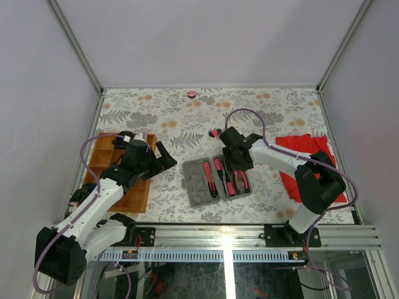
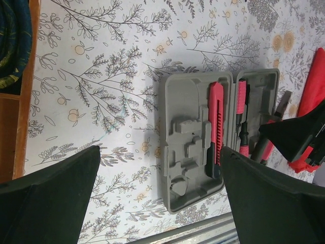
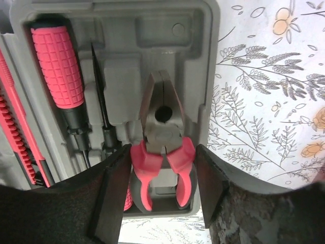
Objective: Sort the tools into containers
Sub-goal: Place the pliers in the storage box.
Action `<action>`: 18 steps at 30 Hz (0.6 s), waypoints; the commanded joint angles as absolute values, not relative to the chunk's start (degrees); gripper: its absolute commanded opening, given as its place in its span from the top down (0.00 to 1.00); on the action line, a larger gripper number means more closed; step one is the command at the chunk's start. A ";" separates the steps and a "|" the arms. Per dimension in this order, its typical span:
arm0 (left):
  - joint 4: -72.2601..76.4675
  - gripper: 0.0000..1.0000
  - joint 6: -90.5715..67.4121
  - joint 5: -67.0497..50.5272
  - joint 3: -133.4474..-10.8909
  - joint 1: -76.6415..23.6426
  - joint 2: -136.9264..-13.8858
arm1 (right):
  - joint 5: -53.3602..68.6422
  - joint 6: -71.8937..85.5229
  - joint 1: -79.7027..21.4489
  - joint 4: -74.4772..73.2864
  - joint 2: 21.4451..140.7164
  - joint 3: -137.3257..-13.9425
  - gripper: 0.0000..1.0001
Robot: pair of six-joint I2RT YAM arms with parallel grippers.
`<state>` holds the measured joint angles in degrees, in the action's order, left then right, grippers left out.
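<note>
As the left end effector [image 2: 160, 150] gapes empty, the right end effector [image 3: 161, 152] opens around pliers [image 3: 161, 114] in the case [image 3: 152, 28].

- left arm [image 1: 93, 208]: white shells, black joints, black base block.
- right arm [image 1: 277, 156]: same white and black build.
- purple cable [image 1: 244, 110] loops along each arm.
- fingers [image 2: 48, 203]: broad matte black wedges.
</note>
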<state>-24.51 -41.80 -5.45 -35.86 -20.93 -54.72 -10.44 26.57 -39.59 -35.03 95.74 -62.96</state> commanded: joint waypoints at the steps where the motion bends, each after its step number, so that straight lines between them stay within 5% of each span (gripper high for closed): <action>1: -21.36 0.00 -42.01 -7.05 -36.07 -20.67 -55.17 | -14.56 27.06 -39.46 -35.62 94.06 -63.80 0.37; 9: -21.69 0.00 -41.92 -7.21 -36.12 -20.65 -54.94 | -13.56 25.85 -39.46 -35.36 92.35 -63.85 0.25; 18: -21.29 0.00 -42.19 -7.67 -36.29 -20.65 -55.48 | -10.10 22.32 -39.46 -36.83 88.84 -61.72 0.62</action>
<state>-24.01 -41.80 -6.68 -35.86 -20.93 -55.13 -10.85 23.99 -39.59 -34.94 91.26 -62.65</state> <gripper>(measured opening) 0.997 0.433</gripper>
